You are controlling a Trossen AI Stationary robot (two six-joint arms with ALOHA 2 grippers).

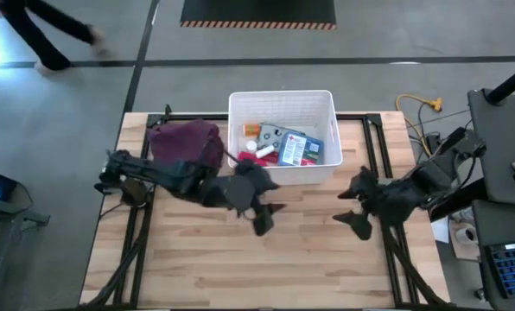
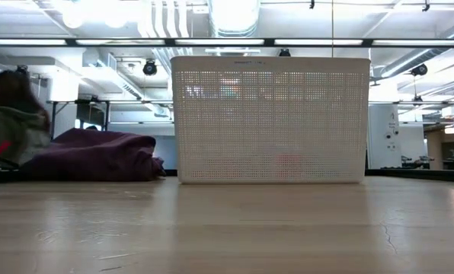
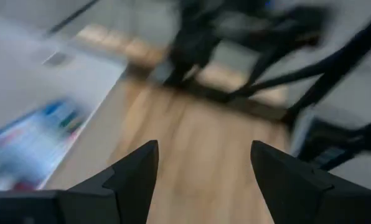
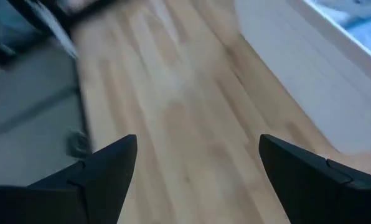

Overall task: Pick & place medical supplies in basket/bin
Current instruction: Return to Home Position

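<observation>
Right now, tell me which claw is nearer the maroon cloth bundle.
Left. The left claw, open, is front-right of the cloth bundle; the right claw, open, is farther right, off the white bin's corner.

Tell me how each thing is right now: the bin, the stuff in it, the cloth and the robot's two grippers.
Bin: upright on the table, open on top.
Supplies: lying inside the bin.
Cloth: bunched up beside the bin.
Left gripper: open, empty, above the table.
Right gripper: open, empty, above the table.
</observation>
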